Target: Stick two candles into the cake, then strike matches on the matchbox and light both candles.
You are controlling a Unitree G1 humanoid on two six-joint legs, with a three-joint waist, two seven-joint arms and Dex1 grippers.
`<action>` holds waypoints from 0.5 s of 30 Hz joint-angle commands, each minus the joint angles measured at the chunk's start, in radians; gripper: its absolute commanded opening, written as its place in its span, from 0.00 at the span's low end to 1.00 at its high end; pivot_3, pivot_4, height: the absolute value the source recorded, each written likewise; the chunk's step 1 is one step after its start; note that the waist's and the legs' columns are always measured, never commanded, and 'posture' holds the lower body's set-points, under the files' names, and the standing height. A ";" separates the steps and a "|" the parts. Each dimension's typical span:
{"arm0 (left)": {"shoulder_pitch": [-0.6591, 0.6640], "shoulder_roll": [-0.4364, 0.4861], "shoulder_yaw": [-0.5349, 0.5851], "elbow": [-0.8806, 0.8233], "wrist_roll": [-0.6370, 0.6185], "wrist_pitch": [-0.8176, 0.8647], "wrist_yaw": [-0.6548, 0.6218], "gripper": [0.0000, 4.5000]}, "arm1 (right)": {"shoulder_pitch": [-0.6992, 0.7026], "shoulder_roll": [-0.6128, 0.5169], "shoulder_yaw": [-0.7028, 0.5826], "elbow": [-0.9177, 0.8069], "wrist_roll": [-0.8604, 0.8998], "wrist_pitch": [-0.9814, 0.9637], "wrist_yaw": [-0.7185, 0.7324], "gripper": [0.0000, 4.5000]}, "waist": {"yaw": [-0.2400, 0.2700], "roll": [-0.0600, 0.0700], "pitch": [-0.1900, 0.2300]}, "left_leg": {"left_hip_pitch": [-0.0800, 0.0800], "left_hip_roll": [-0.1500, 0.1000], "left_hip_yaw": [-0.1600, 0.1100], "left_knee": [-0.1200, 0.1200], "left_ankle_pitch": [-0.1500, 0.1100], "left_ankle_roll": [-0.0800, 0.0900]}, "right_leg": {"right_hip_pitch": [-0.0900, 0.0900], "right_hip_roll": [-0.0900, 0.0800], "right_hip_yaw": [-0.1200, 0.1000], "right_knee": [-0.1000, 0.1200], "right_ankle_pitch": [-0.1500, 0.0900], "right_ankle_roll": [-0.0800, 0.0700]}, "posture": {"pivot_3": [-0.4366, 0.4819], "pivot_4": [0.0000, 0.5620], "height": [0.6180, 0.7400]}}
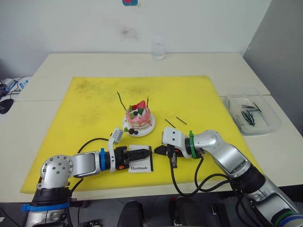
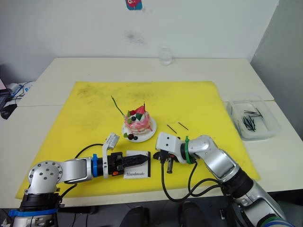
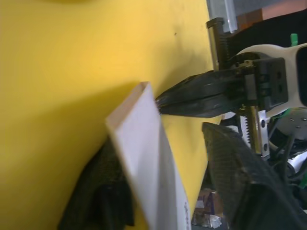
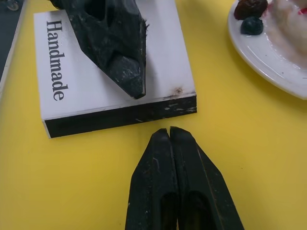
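the right gripper (image 4: 169,132) is pressed shut, its tips just short of the black striking strip (image 4: 120,117) of the matchbox (image 4: 91,91). the left gripper (image 1: 142,154) has that box between its parted fingers. two matches (image 1: 175,121) lie beyond, near the cake (image 1: 138,118); light, stiff, probably brittle, best pinched mid-length.

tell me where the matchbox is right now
The matchbox lies on the yellow mat's near edge, just in front of the cake, between the left claw's fingers.
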 commanded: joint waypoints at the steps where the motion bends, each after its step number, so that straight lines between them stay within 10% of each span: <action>1: 0.015 0.024 0.016 0.028 0.050 0.009 0.021 0.22 | -0.001 -0.010 -0.038 -0.020 0.003 -0.002 -0.008 0.00 | 0.000 0.000 0.000 | 0.000 0.000 0.000 0.000 0.000 0.000 | 0.000 0.000 0.000 0.000 0.000 0.000 | 0.48 0.27 1.00; 4: 0.012 0.022 0.019 0.032 0.053 0.012 0.018 0.02 | 0.000 -0.016 -0.047 -0.028 0.006 0.006 -0.010 0.00 | 0.000 0.000 0.000 | 0.000 0.000 0.000 0.000 0.000 0.000 | 0.000 0.000 0.000 0.000 0.000 0.000 | 0.48 0.27 1.00; 15: 0.002 0.040 0.017 -0.041 0.034 -0.001 -0.081 0.01 | 0.005 -0.001 -0.200 -0.111 0.067 0.058 -0.074 0.00 | 0.000 0.000 0.000 | -0.001 0.000 0.000 0.000 0.000 0.000 | 0.000 0.000 0.000 0.000 0.000 0.000 | 0.48 0.27 1.00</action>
